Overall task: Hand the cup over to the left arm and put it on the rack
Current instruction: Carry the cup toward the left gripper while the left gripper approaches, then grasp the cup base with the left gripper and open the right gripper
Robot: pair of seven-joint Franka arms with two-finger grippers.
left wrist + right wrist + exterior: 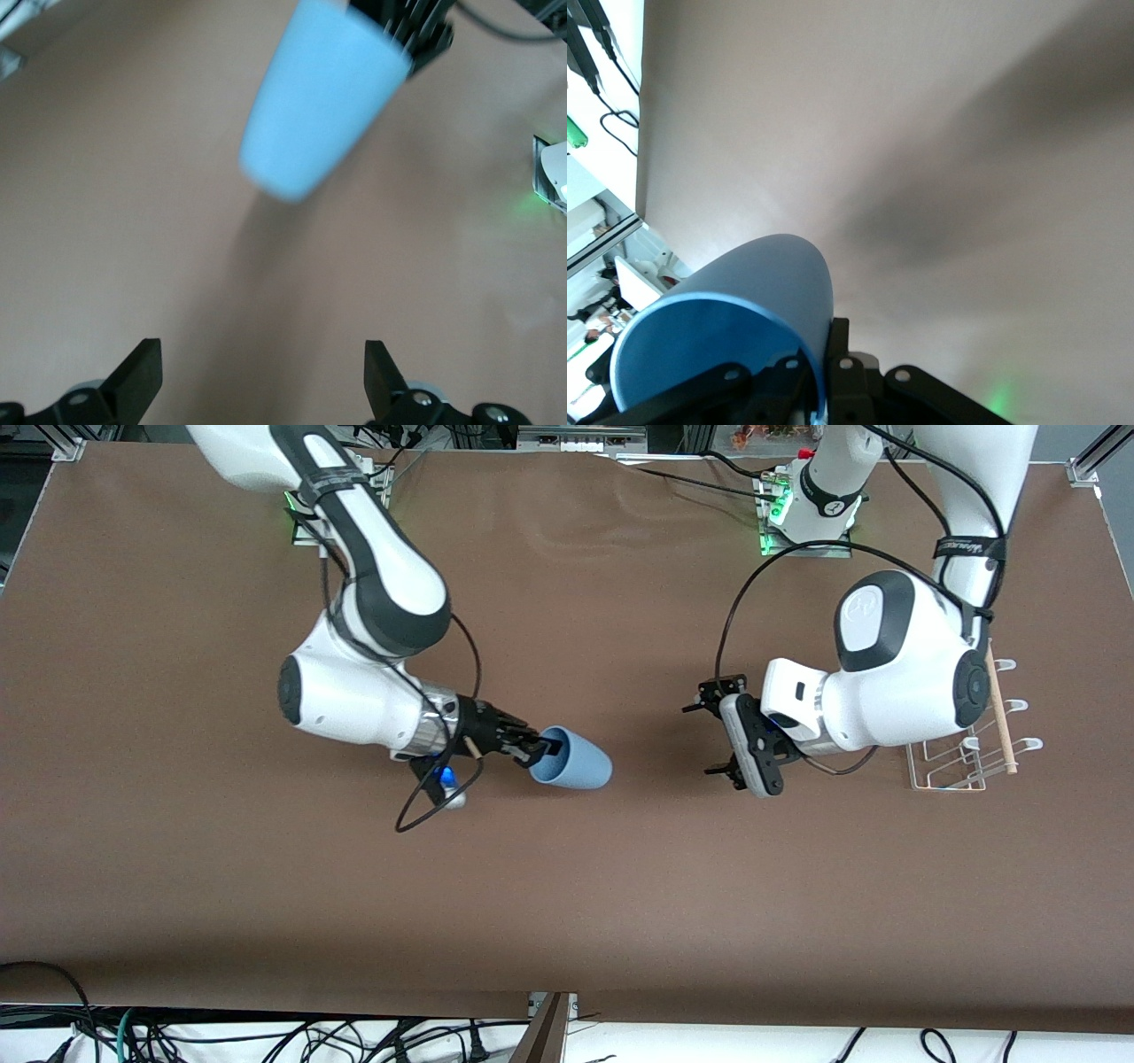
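Observation:
The light-blue cup (574, 760) hangs on its side over the middle of the table, its base pointing toward the left arm's end. My right gripper (538, 751) is shut on the cup's rim, one finger inside the mouth and one outside. The right wrist view shows that rim (744, 301) pinched in the right gripper (824, 376). My left gripper (704, 740) is open and faces the cup's base across a gap. In the left wrist view the cup (319, 97) is ahead of the left gripper (263, 372), with nothing between its fingers (142, 376). The rack (961, 766), with its wooden rod (1001, 708), stands at the left arm's end, partly hidden by that arm.
The brown table cover (567, 903) is bare around the cup. Both arm bases (802, 522) sit at the table's edge farthest from the front camera, with green lights. Loose cables (266, 1036) lie below the table's edge nearest the front camera.

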